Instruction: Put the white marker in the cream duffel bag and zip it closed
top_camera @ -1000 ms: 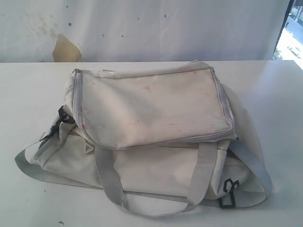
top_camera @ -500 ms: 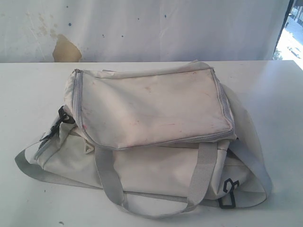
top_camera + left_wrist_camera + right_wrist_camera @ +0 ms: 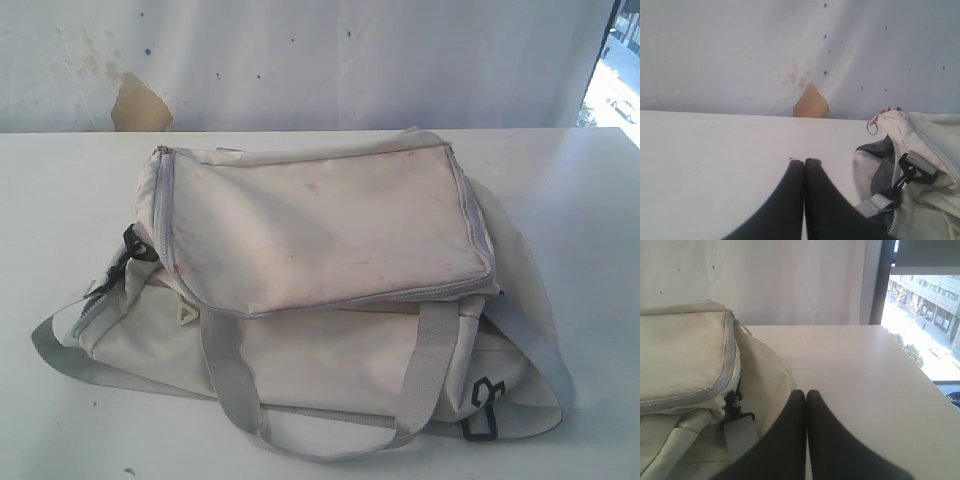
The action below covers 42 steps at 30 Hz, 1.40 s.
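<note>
Only the grippers have moved since a second ago, both lower now: left gripper [image 3: 804, 161] and right gripper [image 3: 806, 392] sit clenched, empty, the bag [image 3: 320, 235] between them, marker unseen, end zip [image 3: 894, 165] gaping, so zipping looks unfinished.

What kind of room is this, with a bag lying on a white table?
Probably an indoor test bench rather than a home: a plain white table, a stained white sheet hung behind it as a backdrop, and a window looking down on a street, so likely an upper floor.
</note>
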Motion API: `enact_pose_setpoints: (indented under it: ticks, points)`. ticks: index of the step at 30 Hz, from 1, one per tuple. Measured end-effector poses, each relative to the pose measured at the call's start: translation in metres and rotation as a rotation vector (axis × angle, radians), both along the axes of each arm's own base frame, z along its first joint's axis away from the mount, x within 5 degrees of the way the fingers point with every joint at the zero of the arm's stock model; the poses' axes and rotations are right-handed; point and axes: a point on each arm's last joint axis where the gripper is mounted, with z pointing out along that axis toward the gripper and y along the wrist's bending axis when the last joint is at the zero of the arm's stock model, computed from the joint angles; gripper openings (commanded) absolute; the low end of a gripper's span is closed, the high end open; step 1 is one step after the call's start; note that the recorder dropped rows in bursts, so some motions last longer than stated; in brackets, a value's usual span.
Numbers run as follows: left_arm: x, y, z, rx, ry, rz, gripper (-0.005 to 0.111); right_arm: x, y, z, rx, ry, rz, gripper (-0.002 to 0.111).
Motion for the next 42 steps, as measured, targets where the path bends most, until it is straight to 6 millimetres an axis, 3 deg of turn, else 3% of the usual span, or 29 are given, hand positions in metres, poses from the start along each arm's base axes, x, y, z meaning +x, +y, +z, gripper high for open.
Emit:
enact_pose_setpoints:
  ticks: [42]
  points:
    - [0.0, 0.0, -0.0002, -0.002, 0.002, 0.0, 0.0, 0.0003, 0.0001, 0.0039, 0.002, -0.043, 0.001, 0.0]
